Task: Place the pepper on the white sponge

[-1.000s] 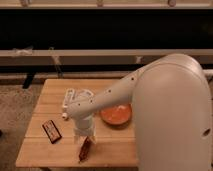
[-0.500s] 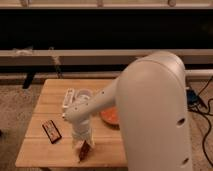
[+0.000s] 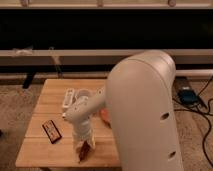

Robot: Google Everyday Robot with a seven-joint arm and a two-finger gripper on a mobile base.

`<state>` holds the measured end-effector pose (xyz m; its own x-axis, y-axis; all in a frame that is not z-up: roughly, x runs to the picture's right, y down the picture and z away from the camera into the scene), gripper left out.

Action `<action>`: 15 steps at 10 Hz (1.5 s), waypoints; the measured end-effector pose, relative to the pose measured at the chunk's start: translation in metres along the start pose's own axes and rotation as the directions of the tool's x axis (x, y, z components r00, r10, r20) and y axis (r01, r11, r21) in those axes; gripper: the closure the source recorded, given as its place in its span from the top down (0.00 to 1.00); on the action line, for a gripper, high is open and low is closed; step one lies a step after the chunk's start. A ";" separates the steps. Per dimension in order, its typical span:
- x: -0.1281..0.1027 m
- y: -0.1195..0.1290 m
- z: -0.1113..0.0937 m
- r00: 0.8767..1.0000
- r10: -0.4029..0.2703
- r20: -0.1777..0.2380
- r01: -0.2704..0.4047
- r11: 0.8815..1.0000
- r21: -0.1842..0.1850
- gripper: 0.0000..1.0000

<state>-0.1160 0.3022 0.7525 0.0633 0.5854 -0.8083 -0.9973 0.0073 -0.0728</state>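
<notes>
The pepper (image 3: 84, 151) is a small dark red-brown piece at the front edge of the wooden table (image 3: 40, 150). My gripper (image 3: 82, 146) points down from the white arm (image 3: 82, 117) and sits right over the pepper, touching or nearly touching it. The pepper is not lifted but lying on the table. The white sponge is hidden or out of view; it may be behind the arm.
A flat dark bar with red markings (image 3: 51, 131) lies on the table's left. A long white stick (image 3: 68, 97) and a white cup (image 3: 83, 94) stand at the back. An orange bowl (image 3: 105, 118) is mostly hidden by my arm's large white body (image 3: 147, 110).
The arm's large white body has swung left and closer, covering most of the orange bowl. The gripper has come down over the pepper, which has barely shifted.
</notes>
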 end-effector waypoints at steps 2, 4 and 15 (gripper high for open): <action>-0.002 -0.001 0.002 1.000 0.004 -0.010 -0.004 1.000 -0.001 0.51; -0.002 -0.002 0.003 1.000 -0.001 -0.021 0.001 1.000 -0.001 0.31; -0.001 -0.105 -0.095 0.998 -0.050 0.040 0.051 0.998 -0.032 0.16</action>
<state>-0.0079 0.2241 0.7053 0.1111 0.6165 -0.7795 -0.9911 0.0113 -0.1323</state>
